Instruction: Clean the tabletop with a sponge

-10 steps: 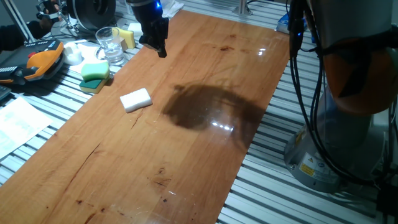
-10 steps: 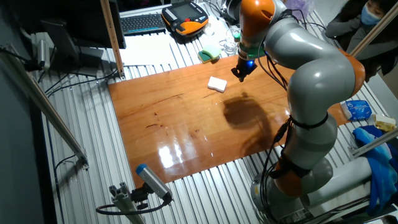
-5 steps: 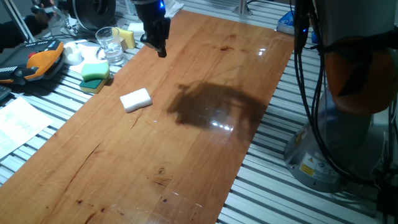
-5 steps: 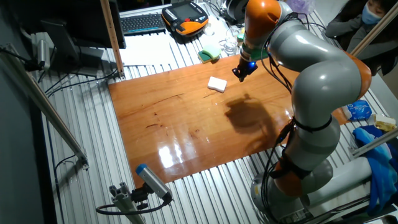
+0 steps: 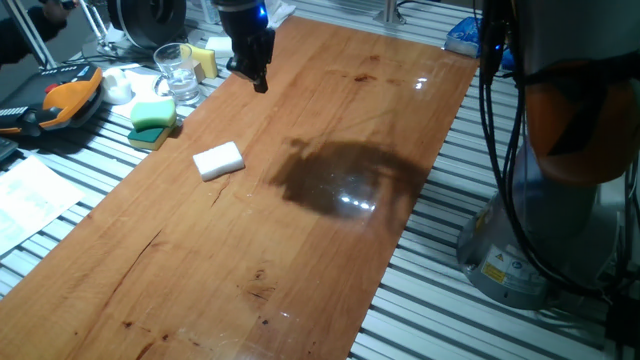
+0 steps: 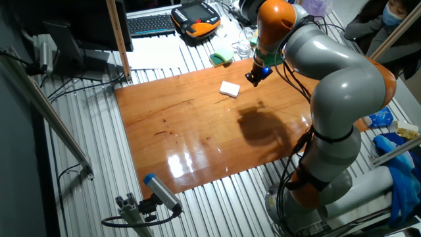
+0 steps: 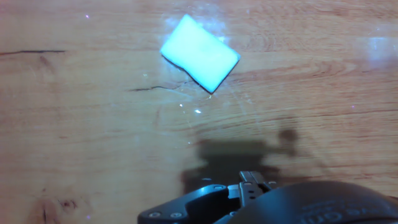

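One tabletop (image 5: 300, 230), one white sponge (image 5: 218, 160), one green-topped sponge (image 5: 152, 113), one pale yellow sponge (image 5: 205, 62), one clear glass (image 5: 180, 72), one gripper (image 5: 257, 82)

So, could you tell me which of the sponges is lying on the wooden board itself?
The white sponge. The green-topped one and the pale yellow one sit off the tabletop on ribbed metal.

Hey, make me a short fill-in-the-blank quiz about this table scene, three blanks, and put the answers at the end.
1. The white sponge lies on the ______ tabletop.
2. The gripper holds ______.
3. The sponge next to the drinking glass has a ______ top.

Missing words: wooden; nothing; green
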Robot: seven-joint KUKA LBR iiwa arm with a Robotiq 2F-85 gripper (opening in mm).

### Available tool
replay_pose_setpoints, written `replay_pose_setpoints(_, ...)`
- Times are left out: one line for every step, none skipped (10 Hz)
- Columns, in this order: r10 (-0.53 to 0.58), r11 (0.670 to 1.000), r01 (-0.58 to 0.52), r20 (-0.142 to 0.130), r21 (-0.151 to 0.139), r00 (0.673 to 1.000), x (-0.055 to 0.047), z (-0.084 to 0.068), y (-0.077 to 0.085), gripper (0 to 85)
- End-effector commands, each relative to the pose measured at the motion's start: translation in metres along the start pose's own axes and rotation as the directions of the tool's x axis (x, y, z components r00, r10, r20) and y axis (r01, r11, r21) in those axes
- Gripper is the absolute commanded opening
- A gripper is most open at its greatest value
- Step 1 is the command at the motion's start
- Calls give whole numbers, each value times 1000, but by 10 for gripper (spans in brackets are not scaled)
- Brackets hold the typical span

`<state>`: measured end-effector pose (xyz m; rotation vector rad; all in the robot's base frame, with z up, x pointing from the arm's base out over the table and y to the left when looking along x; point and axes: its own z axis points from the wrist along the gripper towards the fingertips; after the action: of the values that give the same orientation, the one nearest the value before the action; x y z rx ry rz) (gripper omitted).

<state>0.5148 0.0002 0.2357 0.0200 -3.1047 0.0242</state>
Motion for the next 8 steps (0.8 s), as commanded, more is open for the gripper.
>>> replay_pose_setpoints(4, 1000, -4, -11, 12, 1000, 0, 0, 0, 0)
replay_pose_setpoints(9, 1000, -9, -3, 15, 1000, 0, 0, 0, 0)
replay_pose_setpoints(8, 1000, -9, 23, 18, 1000, 0, 0, 0, 0)
replay_pose_setpoints(-6, 1000, 5, 41, 22, 999, 0, 0, 0, 0)
replay_pose_setpoints(-23, 999, 21, 52, 49, 998, 0, 0, 0, 0)
replay_pose_setpoints(-21, 998, 19, 37, 51, 999, 0, 0, 0, 0)
replay_pose_setpoints(-18, 998, 17, 11, 60, 1000, 0, 0, 0, 0)
replay_pose_setpoints(12, 998, -12, -6, 62, 1000, 0, 0, 0, 0)
